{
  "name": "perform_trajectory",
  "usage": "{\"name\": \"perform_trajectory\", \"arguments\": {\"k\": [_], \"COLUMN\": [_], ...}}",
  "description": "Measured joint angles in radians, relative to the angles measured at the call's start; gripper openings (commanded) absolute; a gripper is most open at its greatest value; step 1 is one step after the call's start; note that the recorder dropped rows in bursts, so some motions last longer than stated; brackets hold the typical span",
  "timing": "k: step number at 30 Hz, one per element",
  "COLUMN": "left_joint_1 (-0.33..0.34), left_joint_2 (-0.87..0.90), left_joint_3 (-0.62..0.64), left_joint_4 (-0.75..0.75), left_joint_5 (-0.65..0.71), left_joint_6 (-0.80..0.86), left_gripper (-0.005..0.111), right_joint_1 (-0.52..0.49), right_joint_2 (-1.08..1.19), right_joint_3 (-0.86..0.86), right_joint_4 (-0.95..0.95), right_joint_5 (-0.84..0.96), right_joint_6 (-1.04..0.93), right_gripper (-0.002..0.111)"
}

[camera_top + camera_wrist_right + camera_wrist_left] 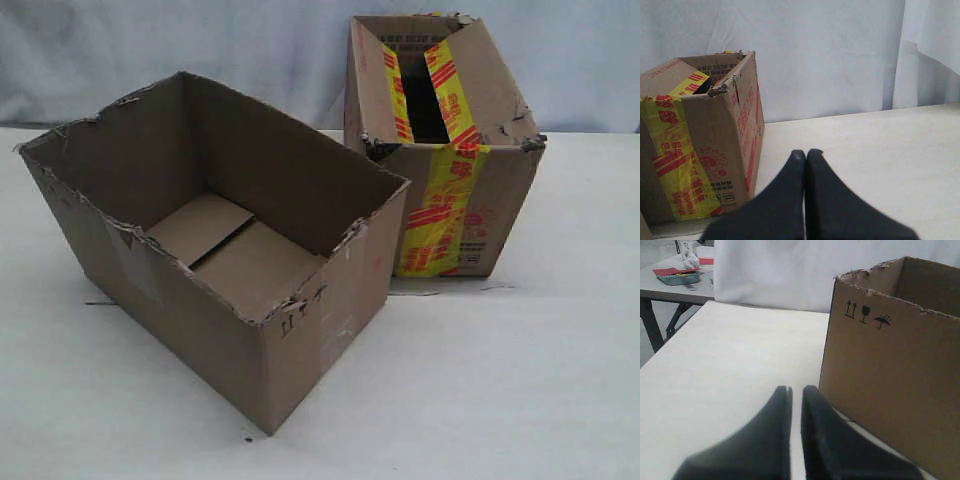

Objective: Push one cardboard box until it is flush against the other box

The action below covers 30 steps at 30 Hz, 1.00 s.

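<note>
Table (520,400): pale, matt and flat. Both boxes stand on it in the exterior view.

Backdrop (200,40): whitish cloth in soft folds behind the table.

The cardboard box (215,250): plain brown corrugated board with an open top, no flaps and a ragged torn rim. It stands upright, turned so that one bottom corner points to 6 o'clock in the exterior view.

The other box (510,190): brown board with dented, torn top corners and flaps parted over a dark slot. It sits at about 2 o'clock from the cardboard box, close by and at an angle to it. The walls are not flush, and I cannot tell whether the corners touch.

Tape strip (435,215): wide, glossy, yellow with red print, running over the top and down the front of the other box.

My left claw (796,388): black tapered fingers drawn almost together with a thin slit between them, pinching nothing. It is held low over the table, just beside a wall of the cardboard box.

My right claw (806,152): black fingers pressed together on nothing. It is low over the table and points past the other box's printed side.

Handling symbols (867,315): small black arrows, glass and umbrella near the torn rim.
</note>
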Motion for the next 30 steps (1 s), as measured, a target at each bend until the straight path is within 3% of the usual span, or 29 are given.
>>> {"name": "perform_trajectory", "arguments": {"k": [16,23,26,30], "left_joint_1": [0.0,0.0,0.0,0.0], "left_joint_2": [0.0,0.0,0.0,0.023], "left_joint_3": [0.0,0.0,0.0,-0.039], "left_joint_4": [0.0,-0.12,-0.217,-0.228], "left_joint_5": [-0.01,-0.146,-0.292,-0.337], "left_joint_6": [0.0,0.0,-0.002,0.0], "left_gripper": [0.0,0.0,0.0,0.0], "right_joint_1": [0.0,0.0,0.0,0.0], "right_joint_2": [0.0,0.0,0.0,0.0], "right_joint_3": [0.0,0.0,0.0,0.0], "right_joint_4": [0.0,0.0,0.0,0.0], "right_joint_5": [0.0,0.0,0.0,0.0], "right_joint_6": [0.0,0.0,0.0,0.0], "right_gripper": [0.0,0.0,0.0,0.0]}}
